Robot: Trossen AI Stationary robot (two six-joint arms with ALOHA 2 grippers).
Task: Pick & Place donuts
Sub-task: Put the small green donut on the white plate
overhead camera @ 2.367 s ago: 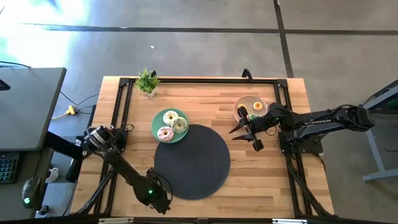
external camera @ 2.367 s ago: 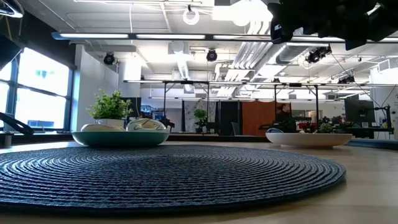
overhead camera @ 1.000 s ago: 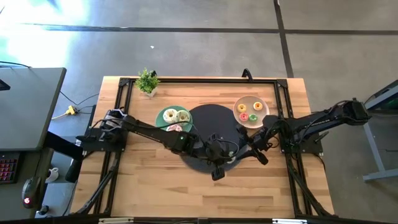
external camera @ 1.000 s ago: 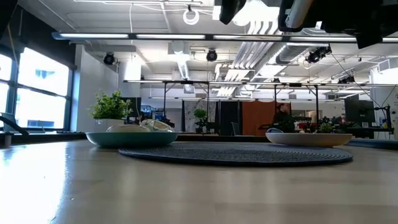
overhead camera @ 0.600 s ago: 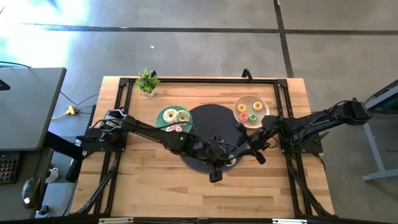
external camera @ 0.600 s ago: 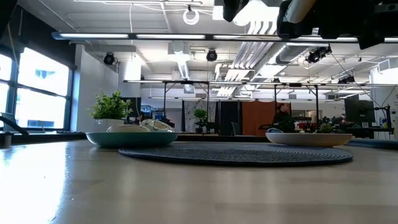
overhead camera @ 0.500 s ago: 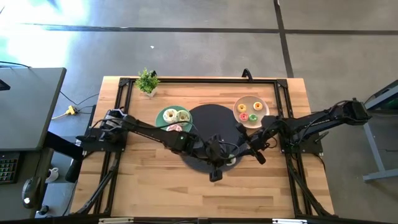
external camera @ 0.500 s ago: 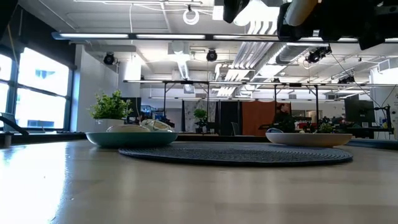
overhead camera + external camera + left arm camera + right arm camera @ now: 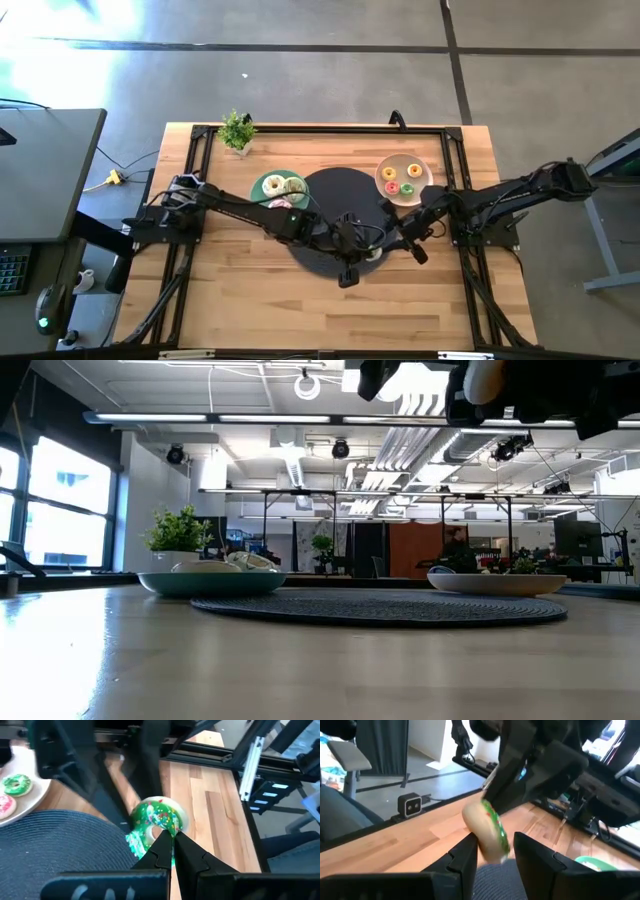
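The left gripper [image 9: 356, 252], clamped on the green donut [image 9: 159, 818], has crept toward the spread right gripper [image 9: 395, 232] over the mat [image 9: 330, 190], so a handover seems near.

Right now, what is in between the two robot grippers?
A green-iced donut. The left gripper pinches its edge, and in the right wrist view the donut sits between the open fingers of the right gripper, above the dark round mat.
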